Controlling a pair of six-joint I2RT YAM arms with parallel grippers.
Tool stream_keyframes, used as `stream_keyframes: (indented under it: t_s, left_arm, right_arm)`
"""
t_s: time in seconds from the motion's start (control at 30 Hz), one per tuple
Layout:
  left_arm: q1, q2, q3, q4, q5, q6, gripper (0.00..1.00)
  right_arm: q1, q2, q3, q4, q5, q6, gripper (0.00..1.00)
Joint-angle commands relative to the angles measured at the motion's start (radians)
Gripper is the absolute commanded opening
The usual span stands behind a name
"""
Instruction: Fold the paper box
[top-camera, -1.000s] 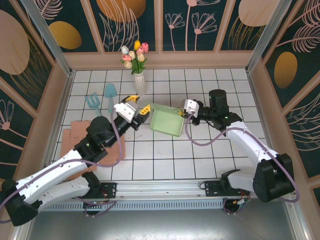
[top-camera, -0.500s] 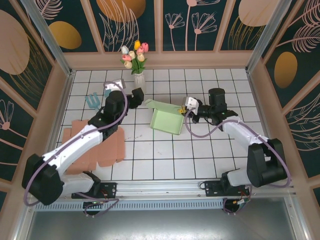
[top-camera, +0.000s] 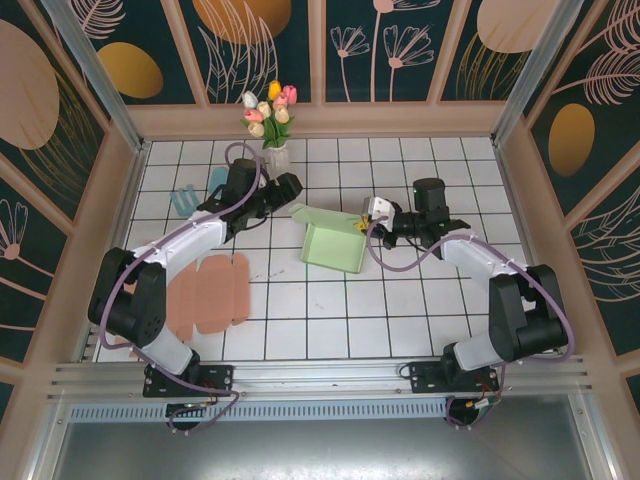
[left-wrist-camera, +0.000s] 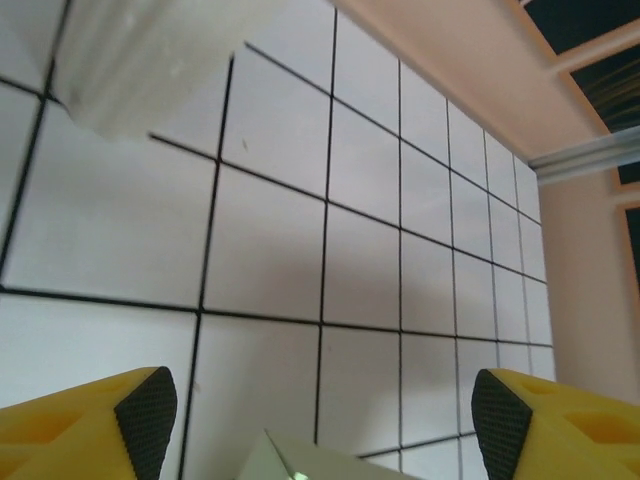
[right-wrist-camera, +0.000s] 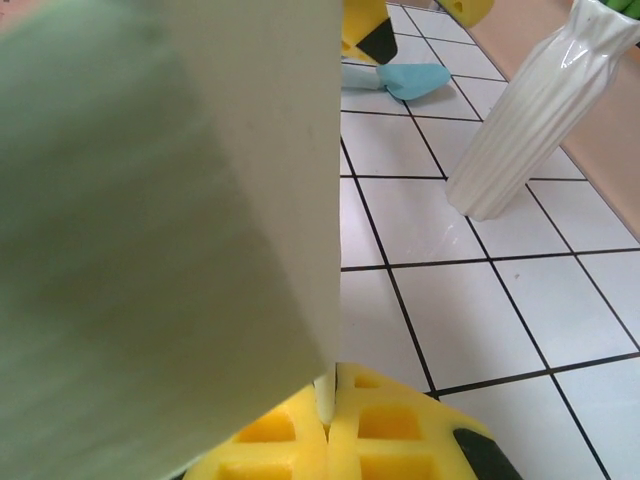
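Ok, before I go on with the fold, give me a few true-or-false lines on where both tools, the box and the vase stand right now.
1. The right tool is shut on a wall of the green paper box. True.
2. The left tool is clamped on the box. False: its jaws stand open, gripping nothing.
3. The vase lies tipped over. False: it stands upright, with tulips in it.
4. A pink flat sheet lies on the left side of the table. True.

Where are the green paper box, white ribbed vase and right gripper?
green paper box (top-camera: 335, 248): top view, flat panel
white ribbed vase (right-wrist-camera: 530, 120): right wrist view, body
right gripper (right-wrist-camera: 330, 408): right wrist view, between fingertips
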Motion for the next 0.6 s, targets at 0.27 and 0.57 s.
stream_keyframes:
  t_s: [0.27, 0.57]
  left_arm:
    - [-0.124, 0.049, -0.005, 0.048, 0.102, -0.098, 0.79]
    - [-0.155, 0.053, -0.038, 0.099, 0.096, -0.165, 0.78]
  right_arm:
    - [0.024, 0.016, -0.009, 0.066, 0.018, -0.028, 0.00]
    - [0.061, 0.027, -0.031, 0.114, 0.129, -0.006, 0.00]
